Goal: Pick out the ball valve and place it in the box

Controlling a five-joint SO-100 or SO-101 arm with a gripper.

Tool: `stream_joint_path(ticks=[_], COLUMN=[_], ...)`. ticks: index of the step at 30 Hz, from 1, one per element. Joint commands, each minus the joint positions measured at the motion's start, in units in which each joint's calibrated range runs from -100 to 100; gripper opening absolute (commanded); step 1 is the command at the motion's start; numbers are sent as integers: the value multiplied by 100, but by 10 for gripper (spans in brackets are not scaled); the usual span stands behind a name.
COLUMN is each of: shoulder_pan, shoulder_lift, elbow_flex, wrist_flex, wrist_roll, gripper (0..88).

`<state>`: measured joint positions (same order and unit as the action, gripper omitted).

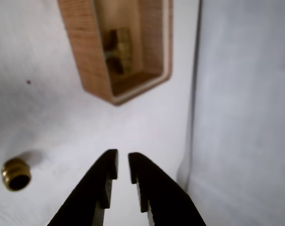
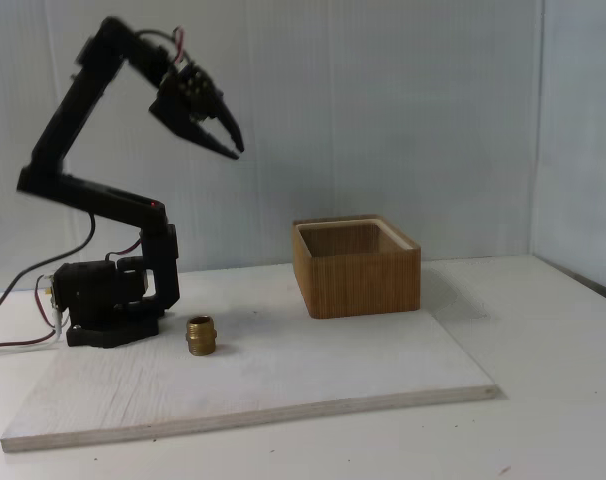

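Your gripper [image 2: 233, 143] hangs high above the board [image 2: 283, 385], jaws narrowed to a slim gap with nothing between them. The valve [image 1: 119, 49] appears to lie inside the box [image 2: 355, 270], blurred in the wrist view, so the job looks done. The risk now is swinging low over the box's left wall and knocking it, or dropping onto the brass nipple [image 2: 201, 335] nearer the base and mistaking it for the valve.
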<state>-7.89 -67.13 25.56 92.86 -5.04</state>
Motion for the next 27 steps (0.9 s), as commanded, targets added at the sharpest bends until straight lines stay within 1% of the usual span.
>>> stream_joint_path(ticks=[1,6,11,21,27], shoulder_pan=[59,66,162,974,966], shoulder_lift=[-692,-1667,-2371,-2837,-3083], elbow_flex=[1082,2490,3419,5441,6055], wrist_flex=[-466,-905,-1232,-2532,-2558], wrist_roll=[48,204,271,633,659], gripper=[8,8,8,8,8])
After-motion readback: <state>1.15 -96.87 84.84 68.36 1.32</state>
